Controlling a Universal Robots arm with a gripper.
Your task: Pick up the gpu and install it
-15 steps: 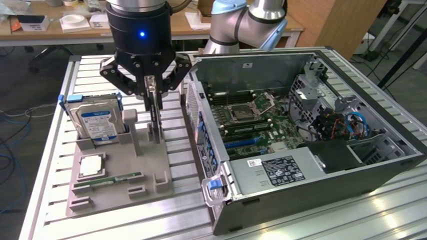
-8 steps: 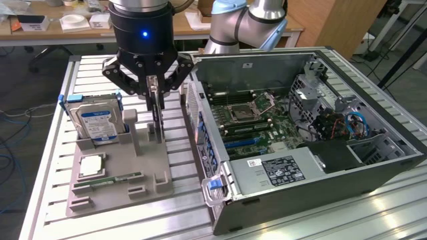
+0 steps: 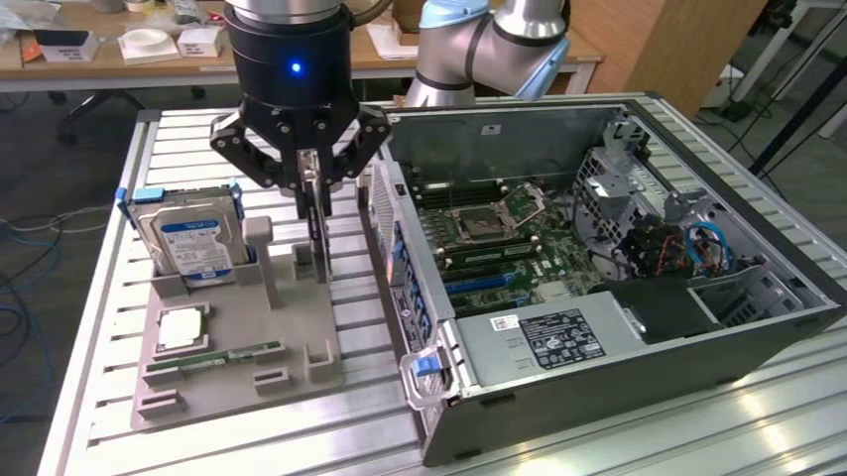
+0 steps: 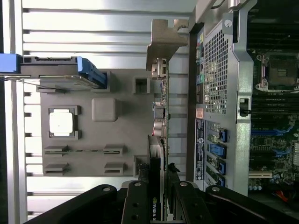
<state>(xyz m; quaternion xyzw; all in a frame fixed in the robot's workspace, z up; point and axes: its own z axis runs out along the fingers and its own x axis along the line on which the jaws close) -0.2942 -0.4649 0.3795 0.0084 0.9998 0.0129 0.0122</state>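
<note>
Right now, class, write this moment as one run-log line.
gripper: fingers shut on gpu | gpu: upright at grey holder, outside computer case | install: not done

Exterior looks obliquely down, wrist straight down; both show tray [image 3: 302,332] [image 4: 124,133].

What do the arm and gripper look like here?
The arm is silver-grey tubing with rounded joints and a pale blue cap. The gripper has a glossy black cylindrical body bearing a small blue light, and two black linkage fingers with silver pivot pins.
</note>
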